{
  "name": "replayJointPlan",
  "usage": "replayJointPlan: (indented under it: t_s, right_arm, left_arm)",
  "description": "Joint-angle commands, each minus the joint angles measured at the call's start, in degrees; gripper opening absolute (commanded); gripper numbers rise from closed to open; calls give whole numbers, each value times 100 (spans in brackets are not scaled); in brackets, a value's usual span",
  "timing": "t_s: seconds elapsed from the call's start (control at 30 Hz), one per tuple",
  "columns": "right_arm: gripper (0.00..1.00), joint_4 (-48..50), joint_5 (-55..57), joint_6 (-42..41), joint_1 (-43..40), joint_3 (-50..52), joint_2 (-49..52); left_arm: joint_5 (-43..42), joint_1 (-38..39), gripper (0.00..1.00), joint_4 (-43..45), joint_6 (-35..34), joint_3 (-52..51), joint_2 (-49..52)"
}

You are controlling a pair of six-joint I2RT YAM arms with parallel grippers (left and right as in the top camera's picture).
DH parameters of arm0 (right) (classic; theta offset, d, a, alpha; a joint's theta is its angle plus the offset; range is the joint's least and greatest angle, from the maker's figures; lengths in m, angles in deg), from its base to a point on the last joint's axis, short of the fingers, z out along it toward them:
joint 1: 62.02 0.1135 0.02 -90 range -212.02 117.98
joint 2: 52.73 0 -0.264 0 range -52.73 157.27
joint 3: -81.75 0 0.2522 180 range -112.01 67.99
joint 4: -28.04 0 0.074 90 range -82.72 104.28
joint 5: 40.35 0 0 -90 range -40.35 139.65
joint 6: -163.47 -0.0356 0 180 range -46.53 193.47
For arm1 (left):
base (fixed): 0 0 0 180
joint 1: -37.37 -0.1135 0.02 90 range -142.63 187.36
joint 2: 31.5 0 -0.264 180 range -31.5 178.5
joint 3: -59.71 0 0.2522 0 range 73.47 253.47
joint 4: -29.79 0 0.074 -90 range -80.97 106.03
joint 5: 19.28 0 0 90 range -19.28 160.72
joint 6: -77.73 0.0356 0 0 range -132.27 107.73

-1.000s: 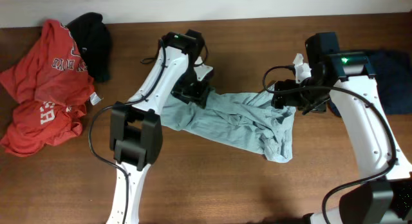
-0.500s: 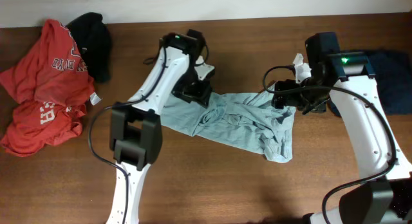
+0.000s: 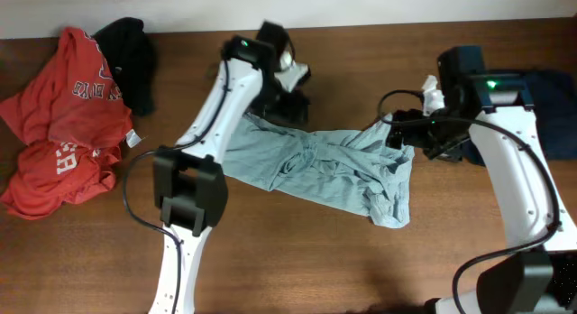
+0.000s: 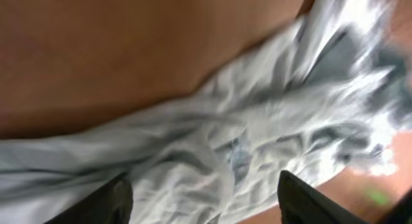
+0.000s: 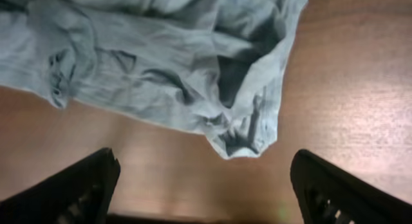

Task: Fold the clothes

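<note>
The pale grey-blue T-shirt point(image 3: 329, 170) lies crumpled and stretched across the middle of the table. It also shows blurred in the left wrist view point(image 4: 257, 121) and in the right wrist view point(image 5: 141, 63). My left gripper point(image 3: 290, 105) is open above the shirt's far left edge, its fingers point(image 4: 203, 192) spread wide with cloth below them. My right gripper point(image 3: 403, 133) is open and empty by the shirt's right end, and its fingers point(image 5: 206, 179) straddle bare table just short of a hanging corner of the shirt.
Two red tees with white lettering point(image 3: 77, 97) point(image 3: 54, 174) lie heaped at the far left, with a black garment point(image 3: 131, 48) behind them. A navy garment point(image 3: 552, 93) lies at the right edge behind my right arm. The table's far edge meets a white wall.
My left gripper has lifted off the shirt and moved toward the far edge. The shirt's left part lies about as wide as before, with a bunched fold at its inner end. My right gripper has shifted slightly right.
</note>
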Motion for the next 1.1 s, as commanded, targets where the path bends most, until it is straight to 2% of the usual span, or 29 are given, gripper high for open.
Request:
replayJointPlan:
  t_s: [0.0, 0.07, 0.2, 0.5, 0.73, 0.9, 1.07]
  right_arm:
    - [89, 229, -234, -70, -144, 487, 20]
    - [89, 774, -393, -72, -157, 1067, 20]
    - [85, 1589, -444, -149, -170, 1915, 22]
    - [85, 3241, 70, -227, -297, 3261, 85]
    - [85, 3807, 66, -374, -295, 3495, 503]
    - [74, 3910, 2, -376, -295, 3495, 776]
    - [45, 3908, 7, -492, -297, 3495, 835]
  left_arm:
    - [-166, -339, 78, -306, -94, 1283, -103]
    - [-155, -501, 84, -643, -87, 2138, -103]
    - [103, -629, 87, -964, -85, 2774, -103]
    - [682, -632, 86, -1394, -61, 2900, -101]
    - [890, -629, 86, -1464, -61, 2900, -101]
    - [892, -636, 86, -1499, -63, 2900, -101]
    - [951, -636, 87, -1534, -61, 2896, -96]
